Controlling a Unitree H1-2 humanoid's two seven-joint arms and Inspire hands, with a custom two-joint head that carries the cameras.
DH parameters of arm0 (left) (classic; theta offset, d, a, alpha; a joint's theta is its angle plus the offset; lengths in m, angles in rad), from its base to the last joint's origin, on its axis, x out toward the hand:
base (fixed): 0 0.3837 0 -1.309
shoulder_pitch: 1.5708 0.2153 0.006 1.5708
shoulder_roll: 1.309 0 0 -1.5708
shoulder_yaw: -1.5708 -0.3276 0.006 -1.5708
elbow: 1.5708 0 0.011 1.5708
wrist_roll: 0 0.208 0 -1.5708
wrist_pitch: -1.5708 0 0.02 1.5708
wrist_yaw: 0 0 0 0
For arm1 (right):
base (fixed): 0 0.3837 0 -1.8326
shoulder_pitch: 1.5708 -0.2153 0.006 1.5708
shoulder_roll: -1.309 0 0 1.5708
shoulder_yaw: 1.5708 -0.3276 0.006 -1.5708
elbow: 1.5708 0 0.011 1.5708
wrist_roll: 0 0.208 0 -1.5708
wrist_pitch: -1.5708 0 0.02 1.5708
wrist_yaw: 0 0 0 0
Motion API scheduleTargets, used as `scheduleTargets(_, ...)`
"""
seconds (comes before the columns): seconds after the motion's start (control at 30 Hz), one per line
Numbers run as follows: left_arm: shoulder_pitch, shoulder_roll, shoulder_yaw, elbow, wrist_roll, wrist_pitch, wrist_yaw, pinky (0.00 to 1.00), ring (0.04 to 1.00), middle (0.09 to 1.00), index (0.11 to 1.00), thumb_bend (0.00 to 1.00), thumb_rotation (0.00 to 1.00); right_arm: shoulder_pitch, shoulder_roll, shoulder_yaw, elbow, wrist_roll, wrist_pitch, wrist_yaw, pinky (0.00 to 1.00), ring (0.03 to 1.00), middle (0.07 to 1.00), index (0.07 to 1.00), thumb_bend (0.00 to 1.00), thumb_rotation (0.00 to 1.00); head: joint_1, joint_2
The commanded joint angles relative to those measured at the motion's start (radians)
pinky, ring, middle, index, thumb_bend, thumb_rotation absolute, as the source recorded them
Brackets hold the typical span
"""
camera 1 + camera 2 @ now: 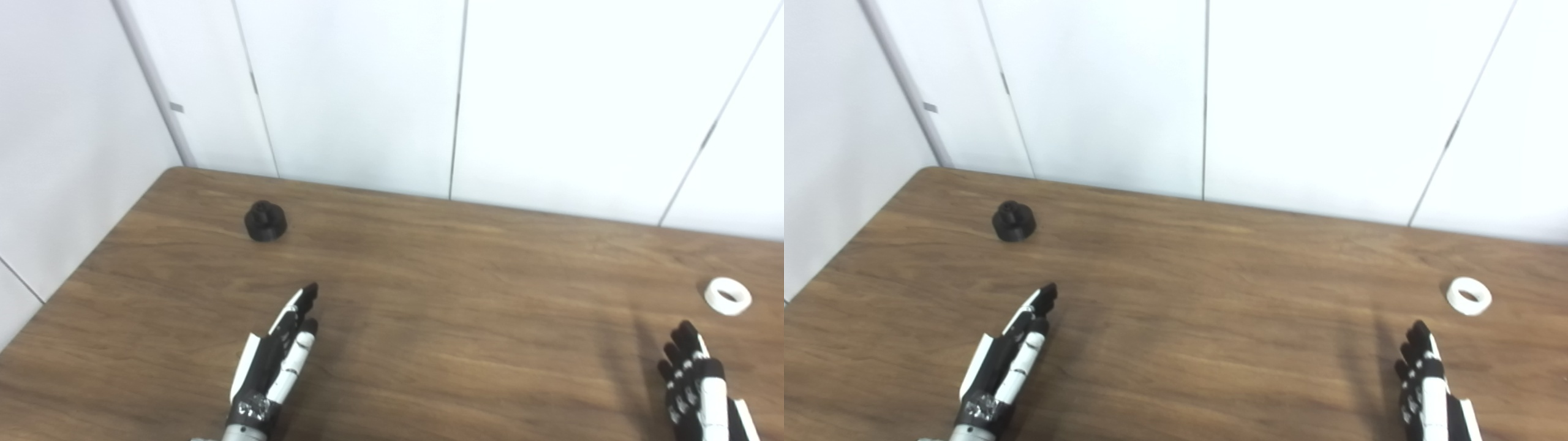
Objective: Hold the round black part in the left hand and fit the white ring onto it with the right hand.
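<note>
— Where's the round black part (265,221)?
— Upper left of the wooden worktop (459,294), well beyond the left hand (275,358), which hovers, fingers stretched out, holding nothing.
— And the white ring (727,296)?
— Far right, just above the right hand (695,380), fingers extended and empty, near but apart.

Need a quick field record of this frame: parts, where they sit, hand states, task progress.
surface: brown wooden table
black part: round black plastic part, far left on the table, untouched
ring: white plastic ring, lying flat at the right edge of the table
left hand: left hand open, fingers extended, pointing right of the black part, well short of it
right hand: right hand open, just short of the ring, not touching
held: nothing in either hand
progress: no pickup yet; ring not fitted
</note>
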Motion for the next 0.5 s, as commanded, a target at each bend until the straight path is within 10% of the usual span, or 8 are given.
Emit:
scheduleTargets(0.0,0.008,-0.05,-0.014,0.016,0.013,-0.032,0.011,1.0,0.98,0.957,0.95,0.49,0.8,0.064,-0.032,0.001,-0.019,0.008,-0.029,0.011,1.0,1.0,1.0,1.0,0.5,1.0,0.001,0.003)
scheduleTargets(0.33,0.004,-0.048,-0.023,0.013,0.023,-0.027,0.022,1.0,0.986,0.958,0.956,0.49,0.79,0.063,-0.031,0.001,-0.034,0.006,-0.016,0.01,1.0,1.0,1.0,1.0,0.48,1.0,-0.017,0.013)
scheduleTargets(0.47,0.007,-0.052,-0.023,-0.01,0.098,-0.011,0.055,0.98,0.969,0.942,0.948,0.63,0.61,0.061,-0.032,0.0,-0.043,-0.001,-0.008,0.005,1.0,1.0,1.0,0.994,0.48,1.0,-0.028,0.016)
